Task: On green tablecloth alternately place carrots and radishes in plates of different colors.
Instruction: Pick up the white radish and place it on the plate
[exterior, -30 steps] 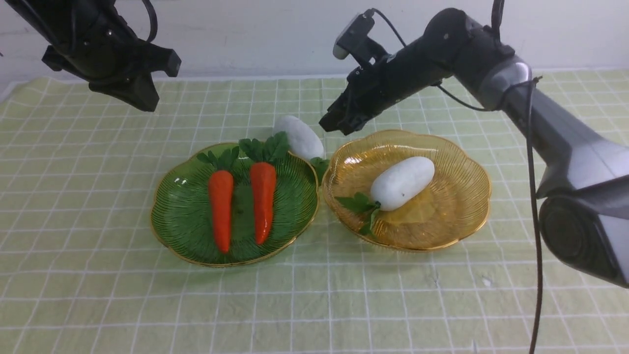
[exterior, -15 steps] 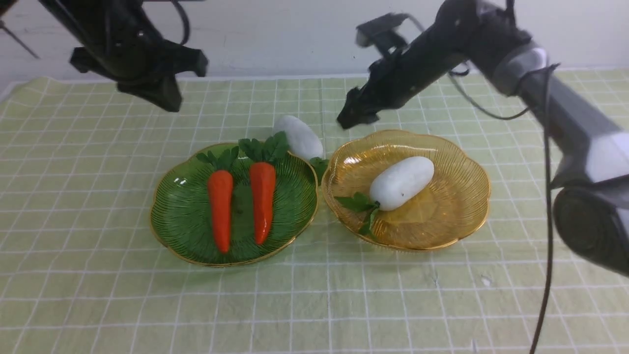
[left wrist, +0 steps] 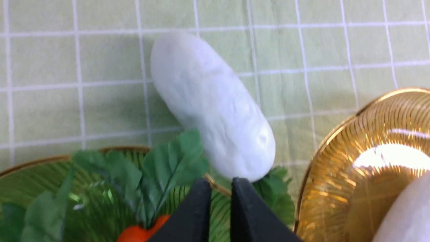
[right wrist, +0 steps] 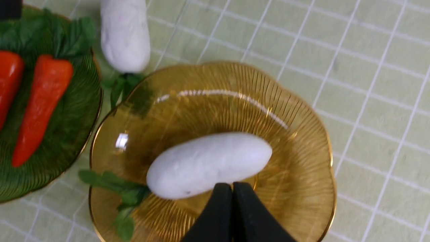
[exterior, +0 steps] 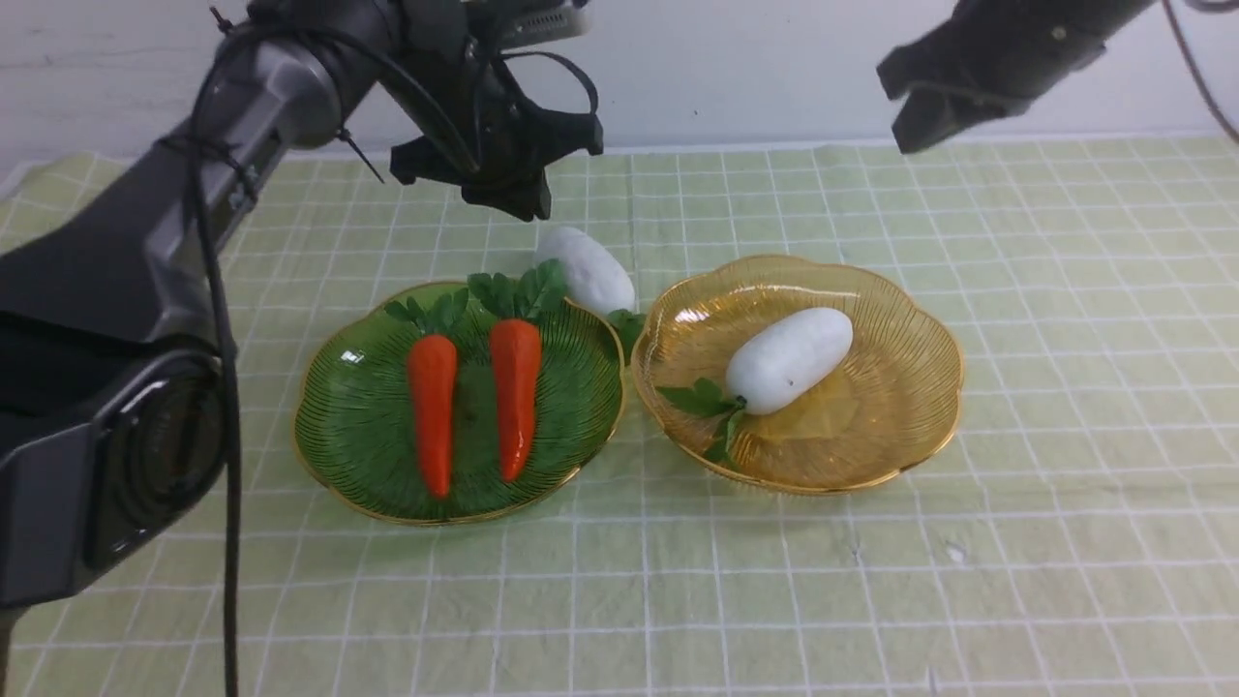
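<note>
In the front view, two carrots [exterior: 515, 387] are lying side by side in the green plate [exterior: 353, 436], with their leaves pointing to the far side. One radish [exterior: 789, 360] is lying in the yellow plate [exterior: 895, 387], its leaves by the near rim. The other radish [exterior: 589, 269] is lying on the green tablecloth [exterior: 871, 600], just behind the two plates. The left gripper [exterior: 523, 203] is hanging in the air over this other radish. The right gripper [exterior: 920, 126] is hanging high up at the far right, well apart from the plates.

In the left wrist view, the left gripper [left wrist: 220, 188] is showing its jaws almost closed, with only a thin gap, and they are holding nothing. The other radish [left wrist: 208, 104] is resting on the cloth between the green plate's rim [left wrist: 33, 163] and the yellow plate's rim [left wrist: 336, 134].

In the right wrist view, the right gripper [right wrist: 231, 190] is pressing its jaws together and holding nothing. The radish [right wrist: 208, 164] is sitting in the middle of the yellow plate [right wrist: 295, 111].
</note>
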Available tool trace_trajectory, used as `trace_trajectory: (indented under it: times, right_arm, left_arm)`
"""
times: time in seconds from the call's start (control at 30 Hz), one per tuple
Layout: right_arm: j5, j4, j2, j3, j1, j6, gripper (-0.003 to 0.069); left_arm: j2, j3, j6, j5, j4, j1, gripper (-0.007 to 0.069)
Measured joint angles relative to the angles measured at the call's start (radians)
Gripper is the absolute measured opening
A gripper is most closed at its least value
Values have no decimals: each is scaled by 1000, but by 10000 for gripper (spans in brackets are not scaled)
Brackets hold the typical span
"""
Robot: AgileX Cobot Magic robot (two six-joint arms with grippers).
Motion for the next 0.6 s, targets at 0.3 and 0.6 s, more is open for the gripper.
trace_trajectory:
  times: [0.3,0.6]
  right_arm:
    - [0,122,-88,81,0,-51,-14]
    - [-1,133,-90,82,0,-55,-14]
  left_arm:
    - [128,-28,-1,-224,-2,3,490]
    - [208,-28,-1,-356,-12,7,619]
